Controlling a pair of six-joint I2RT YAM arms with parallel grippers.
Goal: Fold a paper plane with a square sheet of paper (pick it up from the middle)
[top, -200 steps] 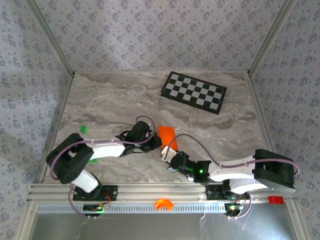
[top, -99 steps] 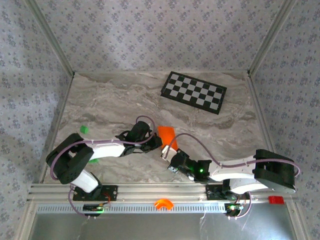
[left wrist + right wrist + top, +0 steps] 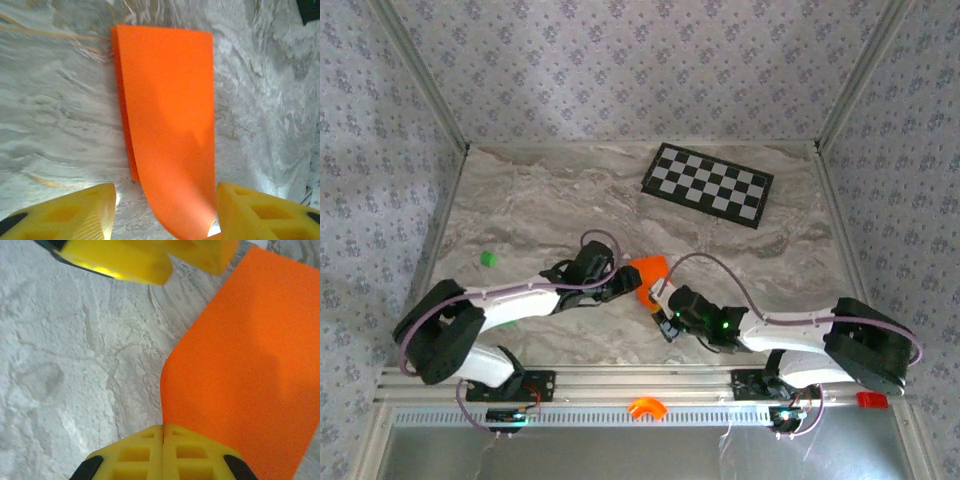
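**Marbled tabletop, two claws meeting at one orange sheet**

*Top external view.* Grey marbled table (image 3: pixel 540 200), enclosed by patterned walls. The square sheet of paper (image 3: pixel 653 267) lies just beyond the tips of the left claw (image 3: pixel 634 286) and the right claw (image 3: pixel 657 303), which sit close together. A checkerboard (image 3: pixel 708 183) lies well beyond both claws, toward the right. A tiny green piece (image 3: pixel 488 258) lies well to the left of the left claw. An orange arch-shaped part (image 3: pixel 645 407) rests on the rail behind both claws.

*Left wrist view.* The left claw (image 3: pixel 165 196) stands partly open, its yellow fingers (image 3: pixel 90 210) apart and gripping nothing. The sheet (image 3: pixel 165 100) runs straight ahead of the claw as a folded strip, with a second layer showing along its left edge. Its near end curls upward between the fingers, close against the right-hand one.

*Right wrist view.* The right claw (image 3: pixel 163 437) is fully closed, its tips pressed together on the sheet's near edge. The sheet (image 3: pixel 250 350) spreads ahead and to the right of this claw. The left claw's fingers (image 3: pixel 120 260) show ahead of it.
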